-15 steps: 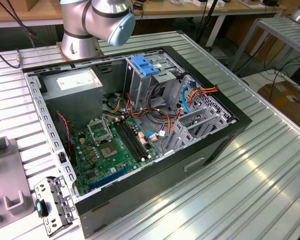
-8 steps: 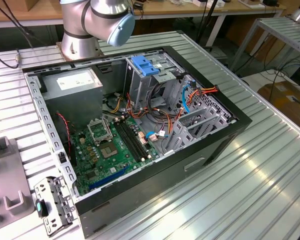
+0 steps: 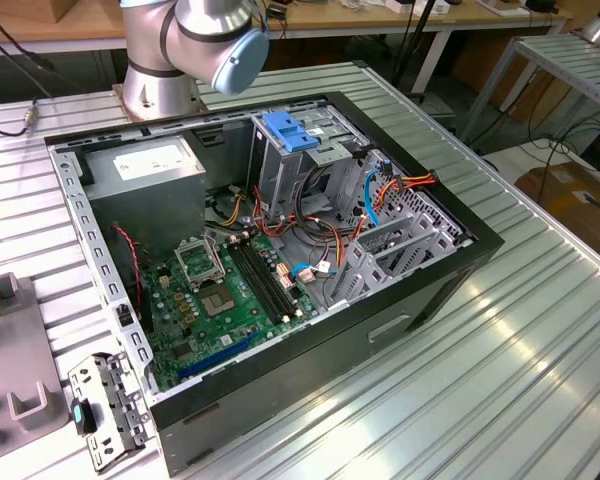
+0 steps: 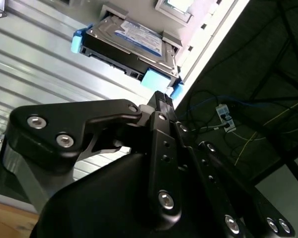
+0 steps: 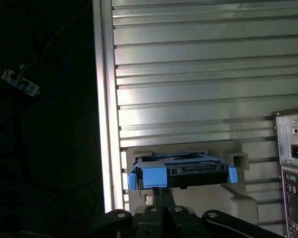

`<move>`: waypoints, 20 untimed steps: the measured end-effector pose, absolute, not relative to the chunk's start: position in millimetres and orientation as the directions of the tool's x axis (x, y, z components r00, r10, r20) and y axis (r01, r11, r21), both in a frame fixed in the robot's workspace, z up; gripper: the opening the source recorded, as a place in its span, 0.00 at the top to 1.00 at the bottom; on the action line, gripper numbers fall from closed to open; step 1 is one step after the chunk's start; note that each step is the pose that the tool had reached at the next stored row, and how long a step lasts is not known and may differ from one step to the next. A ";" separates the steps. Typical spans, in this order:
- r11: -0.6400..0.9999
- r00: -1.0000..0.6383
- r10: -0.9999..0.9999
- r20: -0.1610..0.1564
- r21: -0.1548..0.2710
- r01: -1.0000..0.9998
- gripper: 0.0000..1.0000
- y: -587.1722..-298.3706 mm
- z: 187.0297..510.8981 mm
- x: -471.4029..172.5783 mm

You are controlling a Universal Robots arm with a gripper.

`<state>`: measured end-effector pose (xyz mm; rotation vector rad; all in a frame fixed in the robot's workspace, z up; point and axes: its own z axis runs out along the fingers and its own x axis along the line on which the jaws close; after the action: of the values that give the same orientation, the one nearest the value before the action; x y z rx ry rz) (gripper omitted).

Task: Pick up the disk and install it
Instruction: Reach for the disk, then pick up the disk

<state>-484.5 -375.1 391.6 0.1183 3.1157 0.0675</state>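
In the exterior view the open computer case (image 3: 410, 300) sits on the ribbed metal table (image 3: 520, 390), its motherboard (image 3: 230, 290) showing, with the arm's base (image 3: 160, 80) beyond it. In the second wrist view the disk (image 4: 126, 42), in its blue carrier, stands upright near the table's edge, and the gripper (image 4: 161, 96) points at its blue end from close by. In the first wrist view the disk (image 5: 181, 171) rests on a pale grey holder (image 5: 238, 201), the gripper (image 5: 162, 192) just beside it; clenched, with nothing in it

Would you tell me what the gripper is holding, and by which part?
Nothing; the gripper is at the blue carrier end of the disk.
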 end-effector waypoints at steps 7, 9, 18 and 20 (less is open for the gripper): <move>0.996 -0.997 0.076 -0.021 0.044 0.075 0.89 -375.1 391.6 -484.8; 0.996 -0.997 0.076 -0.021 0.044 0.075 0.89 -375.1 391.6 -484.9; 0.998 -0.998 0.056 -0.021 0.044 0.055 0.89 -375.0 391.6 -485.2; 0.998 -0.999 0.035 -0.021 0.044 0.034 0.89 -375.1 391.6 -485.2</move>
<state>-485.2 -375.1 391.6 0.0539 3.1182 0.0683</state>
